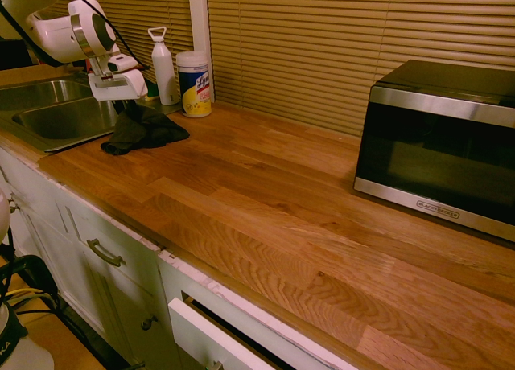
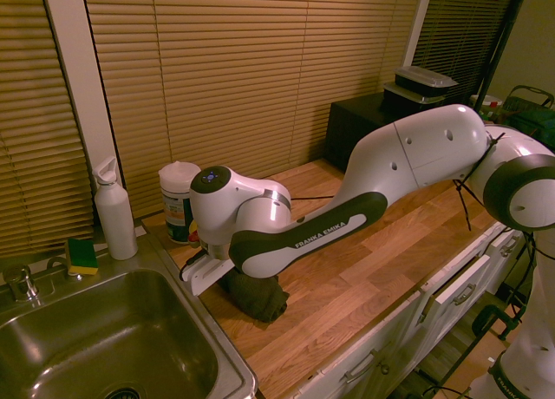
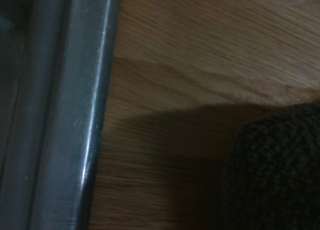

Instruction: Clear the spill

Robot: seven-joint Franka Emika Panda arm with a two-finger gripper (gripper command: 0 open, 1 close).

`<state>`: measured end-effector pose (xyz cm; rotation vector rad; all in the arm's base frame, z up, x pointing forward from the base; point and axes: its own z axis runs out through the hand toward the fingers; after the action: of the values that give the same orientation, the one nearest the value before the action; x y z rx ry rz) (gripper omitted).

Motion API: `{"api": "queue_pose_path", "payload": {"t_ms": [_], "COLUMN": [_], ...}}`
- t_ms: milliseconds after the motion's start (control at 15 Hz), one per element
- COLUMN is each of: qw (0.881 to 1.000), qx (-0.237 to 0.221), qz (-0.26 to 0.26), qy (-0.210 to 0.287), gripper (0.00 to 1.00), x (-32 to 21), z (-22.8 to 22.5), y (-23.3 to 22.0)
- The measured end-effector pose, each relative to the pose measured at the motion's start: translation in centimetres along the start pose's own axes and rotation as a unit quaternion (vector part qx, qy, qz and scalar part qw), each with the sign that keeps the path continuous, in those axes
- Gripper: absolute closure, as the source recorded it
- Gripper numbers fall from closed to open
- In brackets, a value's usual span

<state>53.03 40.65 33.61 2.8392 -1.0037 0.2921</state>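
At the far left of the wooden counter [image 1: 265, 193], in the first exterior view, the gripper [image 1: 126, 108] points down over a crumpled dark cloth [image 1: 153, 133], close beside the metal sink [image 1: 72, 122]. Its tip is lost against the dark fabric, so I cannot tell whether it is clenched on the cloth or released. Behind the cloth a white bottle [image 1: 164, 74] stands upright next to a tub of wipes [image 1: 195, 92] with a blue and yellow label. Well apart from them, toward the right, sits a microwave [image 1: 447, 149] with silver trim, and below the front edge a drawer [image 1: 208, 334] is partly open. In the second exterior view, the arm [image 2: 338, 217] reaches in from the right, its white hand low near the sink's edge and partly covering the cloth. A green and yellow sponge [image 2: 82, 257] rests behind the basin, between the faucet [image 2: 22, 284] and the bottle, and a lidded container [image 2: 425, 81] is stacked on top of the microwave. In the wrist view, the shiny sink rim runs alongside bare wood grain, with the rough cloth near it but apart, and a soft shadow between; where the spill lies, I cannot tell from any view
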Motion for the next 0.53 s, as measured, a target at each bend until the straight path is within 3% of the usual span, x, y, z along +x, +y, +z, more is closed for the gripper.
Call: {"api": "queue_pose_path", "payload": {"t_ms": [533], "qw": [0.999], "qx": [0.026], "qz": [0.016], "qy": [0.014], "gripper": [0.0], "x": [0.3], "z": [-5.8], "y": [0.7]}}
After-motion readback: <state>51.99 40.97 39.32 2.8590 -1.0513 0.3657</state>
